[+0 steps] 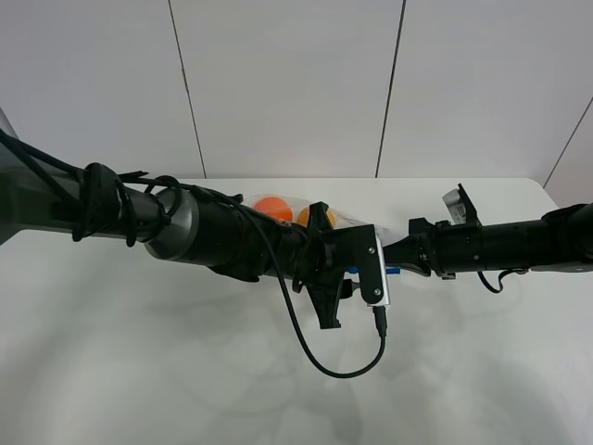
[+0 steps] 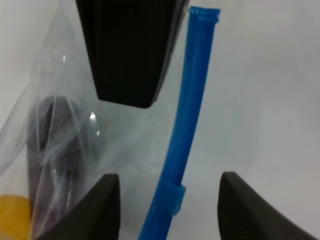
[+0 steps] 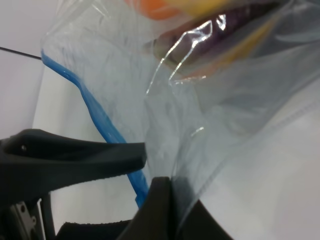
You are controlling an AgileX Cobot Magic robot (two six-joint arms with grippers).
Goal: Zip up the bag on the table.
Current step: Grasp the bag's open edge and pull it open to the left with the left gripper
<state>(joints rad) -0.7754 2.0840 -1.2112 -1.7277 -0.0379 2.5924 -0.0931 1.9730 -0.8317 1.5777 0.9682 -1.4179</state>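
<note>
Clear plastic bag (image 3: 210, 115) lay mostly hidden beneath the left arm (image 1: 213, 232) (cable (image 1: 383, 343) dangling); left gripper (image 2: 170, 205) stood apart astride its blue strip (image 2: 192, 100), right gripper (image 3: 162, 200) clamped shut on its edge.

Bag (image 1: 345, 221) on the table (image 1: 139, 371), at mid-width toward the far edge, largely beneath the two arms. Left arm (image 1: 213, 232) enters from the left and right arm (image 1: 500, 243) from the right, and they meet over the bag's near edge. Zipper strip (image 2: 187, 125) runs along that edge and passes between the fingers of the left gripper (image 2: 169, 210), touching neither. The slider (image 2: 175, 197) sits in that gap. Right gripper (image 2: 127, 85) is clamped onto the bag just beside the strip's end. Fruit (image 1: 272, 208) lies inside the bag, behind the strip. A cable (image 1: 320, 357) loops from the left wrist, in front of the bag.
</note>
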